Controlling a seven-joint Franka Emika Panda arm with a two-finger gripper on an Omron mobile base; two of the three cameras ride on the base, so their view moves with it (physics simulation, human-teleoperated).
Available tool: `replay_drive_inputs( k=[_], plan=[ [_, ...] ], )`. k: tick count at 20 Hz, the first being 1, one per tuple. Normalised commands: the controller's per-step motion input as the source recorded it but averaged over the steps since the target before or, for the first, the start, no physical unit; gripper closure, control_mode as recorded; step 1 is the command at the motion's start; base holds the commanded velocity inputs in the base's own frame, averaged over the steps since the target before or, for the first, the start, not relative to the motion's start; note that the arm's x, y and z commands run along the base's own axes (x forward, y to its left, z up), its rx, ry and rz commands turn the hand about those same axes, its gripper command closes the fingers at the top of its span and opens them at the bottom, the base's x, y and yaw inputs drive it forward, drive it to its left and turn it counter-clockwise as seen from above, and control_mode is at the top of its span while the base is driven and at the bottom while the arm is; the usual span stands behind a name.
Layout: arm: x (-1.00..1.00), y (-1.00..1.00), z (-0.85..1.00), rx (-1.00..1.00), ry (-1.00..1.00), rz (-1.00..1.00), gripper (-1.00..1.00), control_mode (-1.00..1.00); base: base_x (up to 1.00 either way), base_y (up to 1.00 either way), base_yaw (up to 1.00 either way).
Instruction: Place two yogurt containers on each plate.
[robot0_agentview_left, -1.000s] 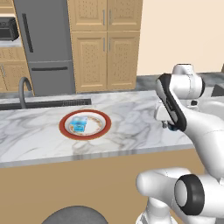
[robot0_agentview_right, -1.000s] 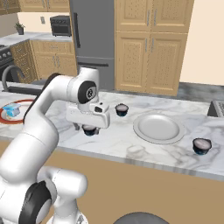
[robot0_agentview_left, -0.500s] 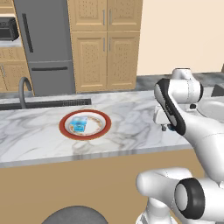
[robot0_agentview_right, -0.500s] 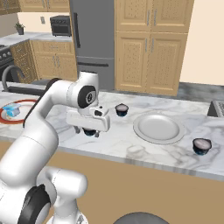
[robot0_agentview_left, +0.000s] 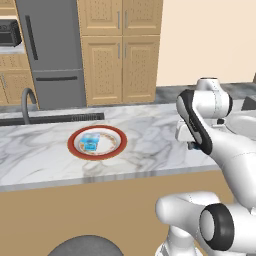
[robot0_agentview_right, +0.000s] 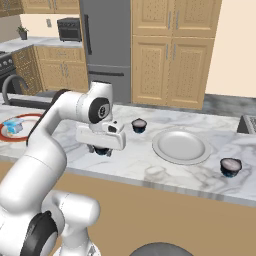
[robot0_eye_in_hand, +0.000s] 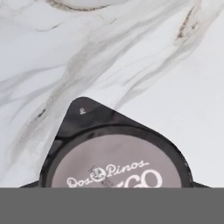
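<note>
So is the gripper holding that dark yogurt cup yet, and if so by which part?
It cannot be told. The gripper is low over a dark yogurt cup on the marble counter, with its fingers on either side of it, but no hold can be confirmed.

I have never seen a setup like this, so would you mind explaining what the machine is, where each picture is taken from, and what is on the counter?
This is a rendered kitchen with a white robot arm on a wheeled base. Two cameras sit behind the arm, one to its left and one to its right; a third looks down from the hand.

On the marble counter, the red-rimmed plate holds one pale blue yogurt tub. The plain white plate holds nothing. Three dark yogurt cups stand on the counter: one behind the arm, one at the right, and one directly under the hand, close in the hand view.

The gripper is lowered over that cup; whether it has closed on it cannot be told.
</note>
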Motion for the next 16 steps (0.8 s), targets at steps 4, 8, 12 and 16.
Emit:
replay_drive_inputs(
  k=[4, 8, 12, 16],
  plan=[
    [0.00, 0.00, 0.00, 0.00, 0.00, 0.00, 1.00, -1.00, 0.00, 0.00, 0.00],
    [-0.02, 0.04, 0.18, 0.00, -0.01, 0.04, 1.00, -1.00, 0.00, 0.00, 0.00],
    [-0.07, 0.63, 0.91, 0.00, -0.04, 0.13, 1.00, -1.00, 0.00, 0.00, 0.00],
    [0.00, 0.99, 0.85, 0.00, -0.01, 0.26, 1.00, -1.00, 0.00, 0.00, 0.00]
  ],
)
